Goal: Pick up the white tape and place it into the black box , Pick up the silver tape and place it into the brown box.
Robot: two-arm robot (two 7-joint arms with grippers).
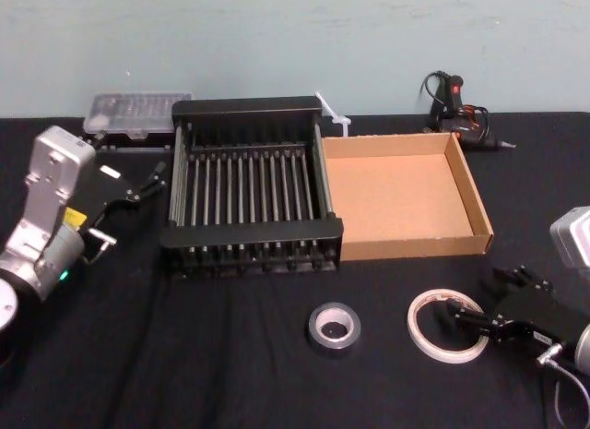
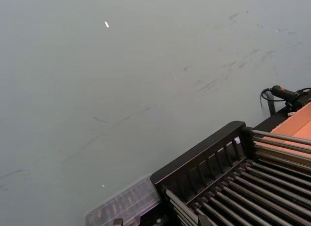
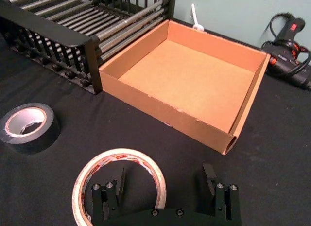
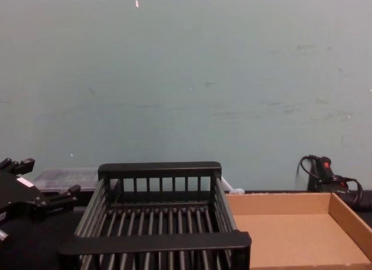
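Since the right end effector [image 3: 164, 171] hangs with fingers spread astride one wall of the white tape [image 3: 119, 154], lying flat on the bench [image 1: 184, 374] just in front of the brown box [image 1: 479, 217], I'd lower it squarely and pinch firmly before lifting. The left end effector [image 1: 138, 182], also spread, idles well left of that box.

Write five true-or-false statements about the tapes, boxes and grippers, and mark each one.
1. The white tape lies inside the black box. False: it lies on the table, in front of the brown box.
2. The silver tape lies on the table, left of the white tape. True.
3. The right gripper is shut on the silver tape. False: it is open at the white tape's rim.
4. The brown box holds nothing. True.
5. The left gripper is over the brown box. False: it is beside the black box's left side.
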